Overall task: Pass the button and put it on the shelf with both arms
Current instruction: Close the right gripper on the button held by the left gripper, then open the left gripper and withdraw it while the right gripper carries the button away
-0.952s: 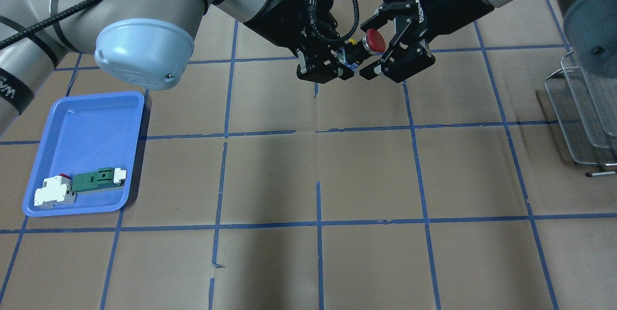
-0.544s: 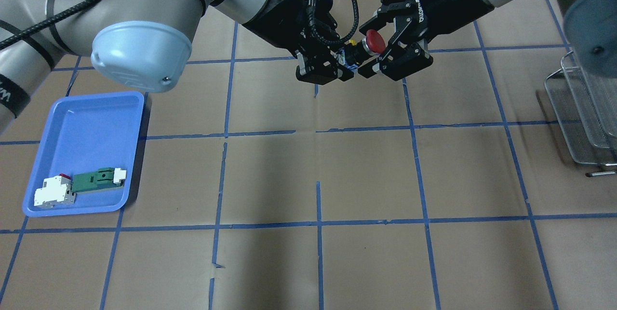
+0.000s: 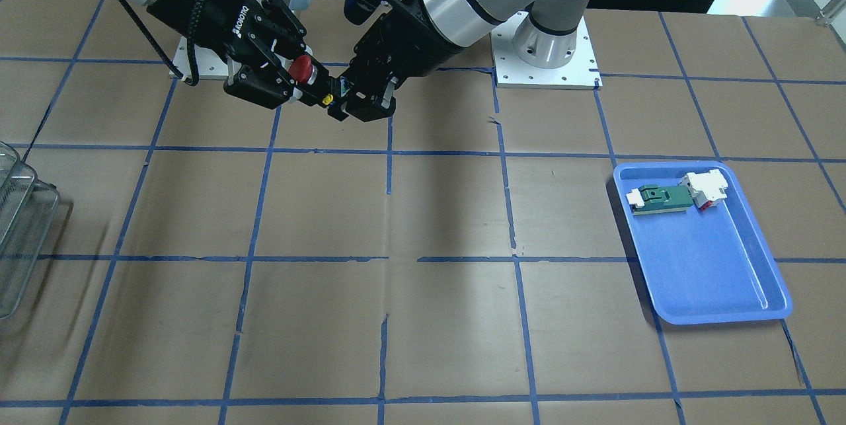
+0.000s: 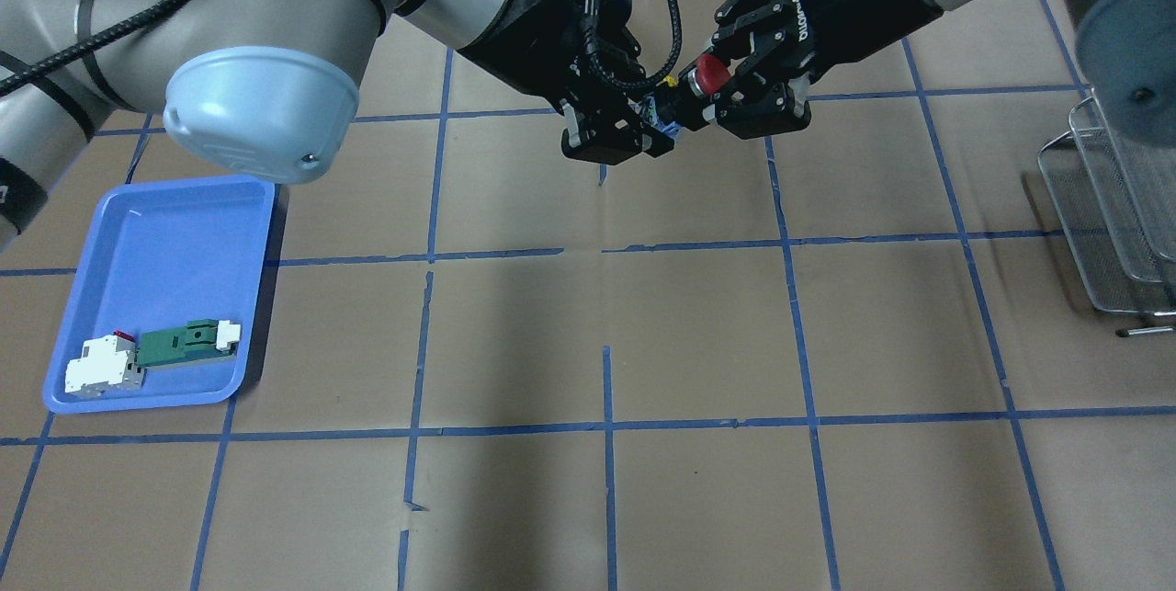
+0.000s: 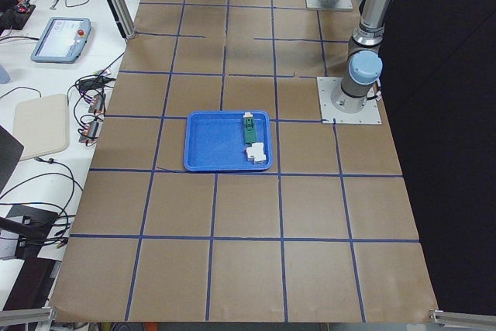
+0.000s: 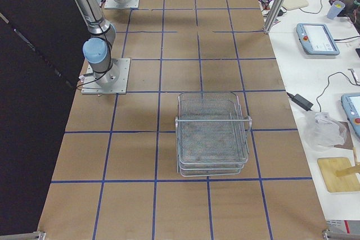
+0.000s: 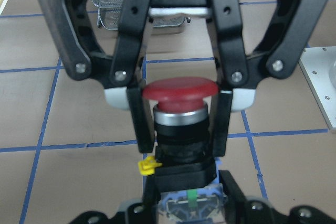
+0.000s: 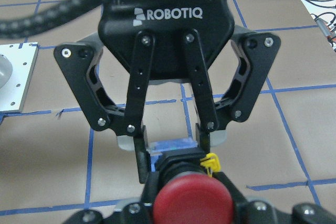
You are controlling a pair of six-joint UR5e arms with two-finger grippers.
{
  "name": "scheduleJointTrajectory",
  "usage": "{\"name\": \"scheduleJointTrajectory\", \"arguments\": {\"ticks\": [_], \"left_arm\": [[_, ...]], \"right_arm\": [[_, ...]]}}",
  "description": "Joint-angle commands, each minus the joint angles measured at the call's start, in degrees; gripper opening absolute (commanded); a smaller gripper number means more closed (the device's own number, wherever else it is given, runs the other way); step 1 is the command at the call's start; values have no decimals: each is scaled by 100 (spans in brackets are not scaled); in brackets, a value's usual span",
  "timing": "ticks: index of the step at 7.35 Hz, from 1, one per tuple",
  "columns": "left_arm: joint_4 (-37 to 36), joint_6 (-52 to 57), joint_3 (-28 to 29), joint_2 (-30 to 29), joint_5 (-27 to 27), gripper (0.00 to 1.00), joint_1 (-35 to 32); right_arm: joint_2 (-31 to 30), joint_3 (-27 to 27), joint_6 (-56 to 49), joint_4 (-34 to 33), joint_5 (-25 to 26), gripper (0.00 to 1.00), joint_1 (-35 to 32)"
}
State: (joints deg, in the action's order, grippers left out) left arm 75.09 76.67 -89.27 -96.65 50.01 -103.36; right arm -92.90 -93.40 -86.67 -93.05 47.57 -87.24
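Observation:
The button [image 4: 712, 73], red cap on a black body, hangs in the air over the table's far middle, between both grippers. My left gripper [image 4: 657, 119] is shut on its blue-and-black base end. My right gripper [image 4: 704, 93] is shut on the black body just behind the red cap. In the left wrist view the button [image 7: 179, 88] has the right gripper's fingers [image 7: 137, 121] touching both sides of its body. In the right wrist view the cap [image 8: 192, 200] is at the bottom. The wire shelf [image 4: 1102, 205] stands at the right edge, also seen from the right [image 6: 212, 133].
A blue tray [image 4: 165, 223] at the left holds a white-and-red block [image 4: 101, 366] and a green flat part [image 4: 184, 343]. Brown paper with blue tape lines covers the table. The left arm's elbow [image 4: 262, 113] hangs over the tray's far end.
My right gripper's fingers have closed in from open onto the button's body. Both grippers and the button have barely moved. My left gripper keeps its hold.

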Motion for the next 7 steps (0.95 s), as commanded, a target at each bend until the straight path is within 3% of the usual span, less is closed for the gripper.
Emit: {"name": "scheduleJointTrajectory", "arguments": {"ticks": [1, 2, 4, 7], "left_arm": [[-3, -73, -3, 41, 34, 74, 8], [-3, -178, 6, 75, 87, 100, 8], [102, -354, 93, 102, 140, 100, 79], [487, -1406, 129, 163, 1358, 100, 324]], "right_arm": [[0, 6, -8, -11, -2, 0, 6], [0, 15, -17, -11, -20, 0, 6], [0, 6, -17, -11, -29, 0, 6], [70, -55, -34, -37, 68, 0, 93]]}}
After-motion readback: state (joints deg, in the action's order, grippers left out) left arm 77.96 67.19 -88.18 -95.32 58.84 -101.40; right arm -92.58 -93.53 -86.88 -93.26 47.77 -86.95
